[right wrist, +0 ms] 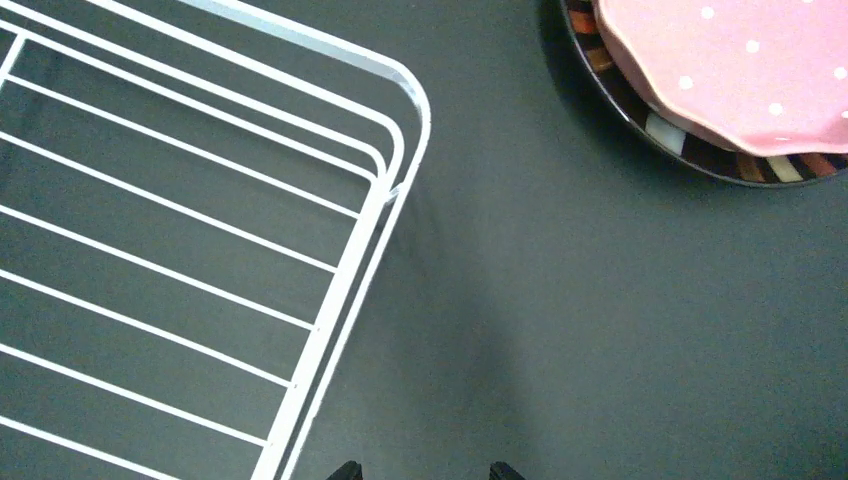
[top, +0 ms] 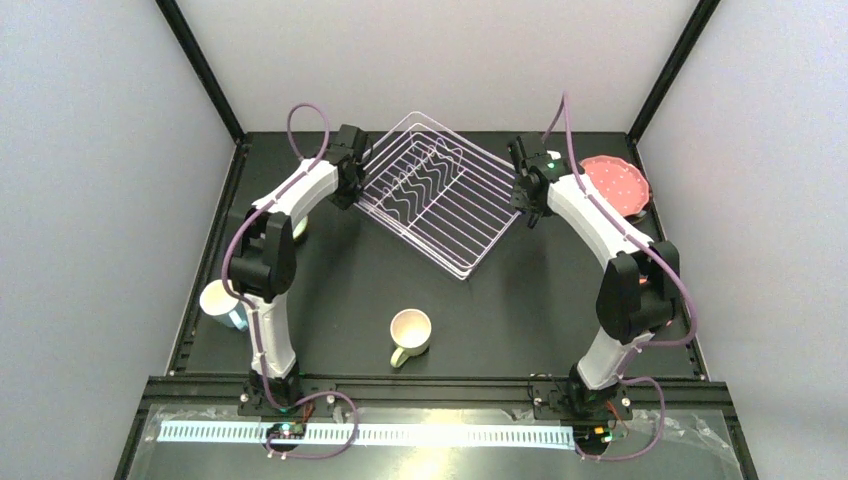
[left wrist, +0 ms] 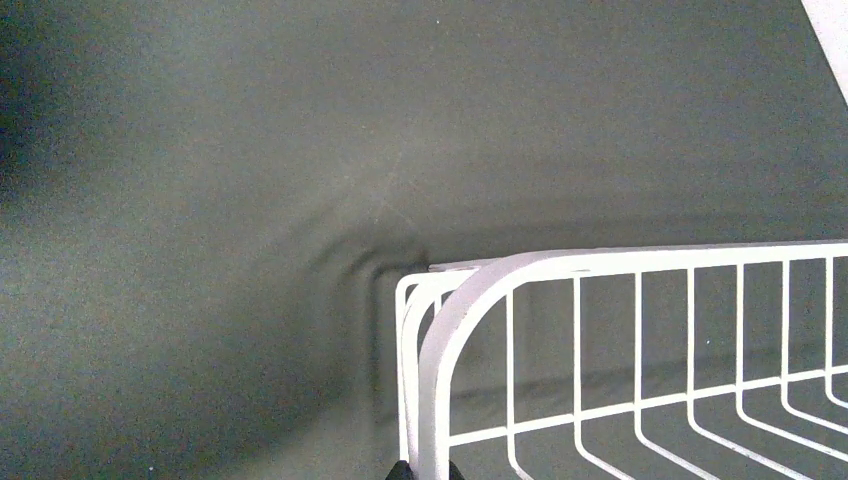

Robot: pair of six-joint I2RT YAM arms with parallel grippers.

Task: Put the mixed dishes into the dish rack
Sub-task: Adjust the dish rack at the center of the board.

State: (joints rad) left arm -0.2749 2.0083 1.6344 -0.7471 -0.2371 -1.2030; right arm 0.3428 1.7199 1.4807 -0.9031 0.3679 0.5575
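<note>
Toward the far middle of the dark surface [top: 500, 320], the white wire dish rack [top: 440, 215] sits skewed like a diamond. One corner is aimed at the arm bases, and its long axis seems to run far-left to near-right. Zigzag prongs stand upright inside. The left gripper [left wrist: 425, 472] is at the rack's left corner, jaws pinched onto the rim wire. The right gripper [right wrist: 425, 472] hovers over bare surface just beside the right corner, jaws apart, holding nothing. A pink dotted plate [right wrist: 740, 70] lies on a dark-rimmed plate [right wrist: 700, 160] at far right. A cream mug [top: 410, 330] stands near the bases, and a light-blue mug [top: 220, 303] sits at the left edge.
</note>
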